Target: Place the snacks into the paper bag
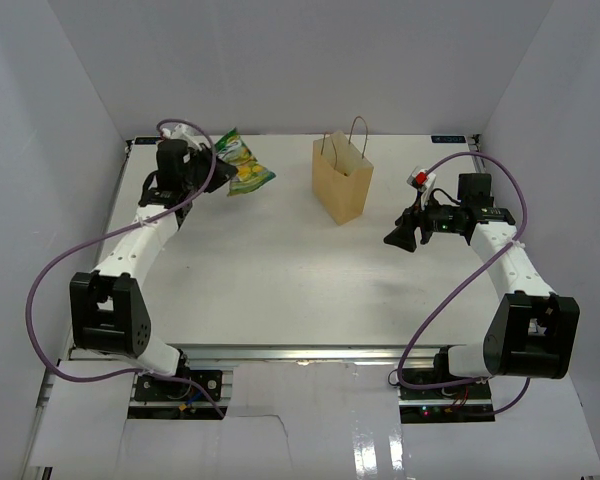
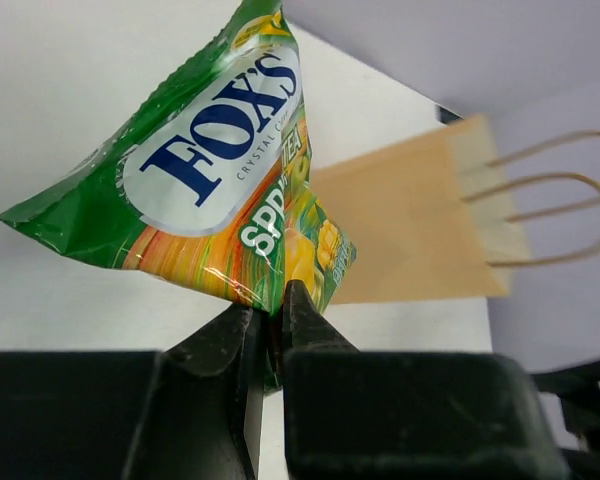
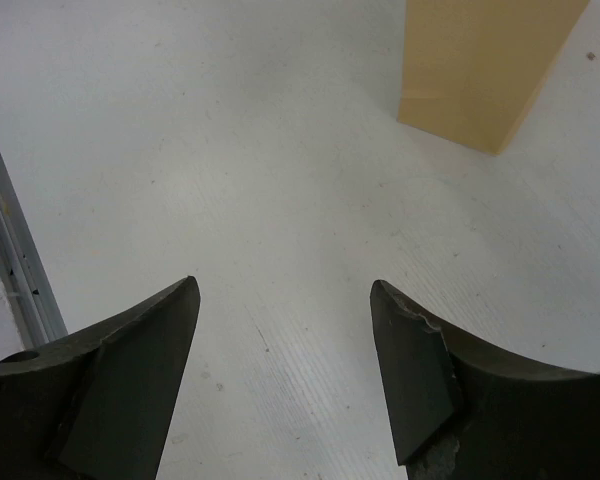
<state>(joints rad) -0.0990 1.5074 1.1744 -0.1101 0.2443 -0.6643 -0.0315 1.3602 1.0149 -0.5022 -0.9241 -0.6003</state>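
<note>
My left gripper (image 1: pixel 216 158) is shut on a green-and-white snack packet (image 1: pixel 242 165) and holds it above the table at the far left. In the left wrist view the packet (image 2: pixel 210 170) stands up from the closed fingertips (image 2: pixel 272 312), lettered FOX'S. The tan paper bag (image 1: pixel 341 180) stands upright at the far middle, to the right of the packet; it shows behind the packet in the left wrist view (image 2: pixel 410 235). My right gripper (image 1: pixel 398 237) is open and empty, right of the bag. In the right wrist view (image 3: pixel 285 285) the bag's base (image 3: pixel 480 70) is ahead.
A small red-and-white part sits on the wrist of my right arm. White walls enclose the table (image 1: pixel 280 290) at the back and on both sides. No other packets show.
</note>
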